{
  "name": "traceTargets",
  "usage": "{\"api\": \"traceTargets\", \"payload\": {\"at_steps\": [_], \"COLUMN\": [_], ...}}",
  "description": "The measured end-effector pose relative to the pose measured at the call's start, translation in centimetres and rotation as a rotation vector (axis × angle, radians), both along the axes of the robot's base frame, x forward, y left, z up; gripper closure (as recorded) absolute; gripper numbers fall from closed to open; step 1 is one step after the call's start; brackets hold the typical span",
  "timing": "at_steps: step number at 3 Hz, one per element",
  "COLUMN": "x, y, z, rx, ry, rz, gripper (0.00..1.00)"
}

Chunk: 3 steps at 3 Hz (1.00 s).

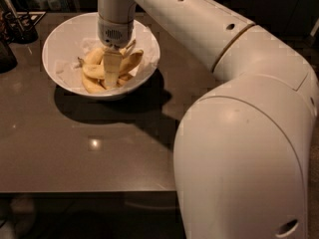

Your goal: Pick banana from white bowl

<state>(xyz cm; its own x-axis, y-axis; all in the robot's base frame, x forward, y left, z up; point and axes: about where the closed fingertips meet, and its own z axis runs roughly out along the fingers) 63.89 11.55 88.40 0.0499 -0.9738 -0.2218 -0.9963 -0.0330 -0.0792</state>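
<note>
The end effector [111,77] is hanging down inside the white bowl [62,41] on the worktop [99,153], among the bunch (open or clamped, I cannot tell). The banana [92,70] is lying just beside it, toward the camera's left.

You get one view, high up, looking down past the bulky arm [244,148] close by. The gripper [111,75] is farther off, down in the white bowl [56,44].
</note>
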Motion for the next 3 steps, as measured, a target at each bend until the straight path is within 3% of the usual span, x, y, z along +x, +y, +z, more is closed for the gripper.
{"api": "traceTargets", "payload": {"at_steps": [3], "x": [0.05], "y": [-0.15], "z": [0.43], "rx": [-0.003], "ry": [-0.009], "rz": [-0.002], "gripper": [1.00]}}
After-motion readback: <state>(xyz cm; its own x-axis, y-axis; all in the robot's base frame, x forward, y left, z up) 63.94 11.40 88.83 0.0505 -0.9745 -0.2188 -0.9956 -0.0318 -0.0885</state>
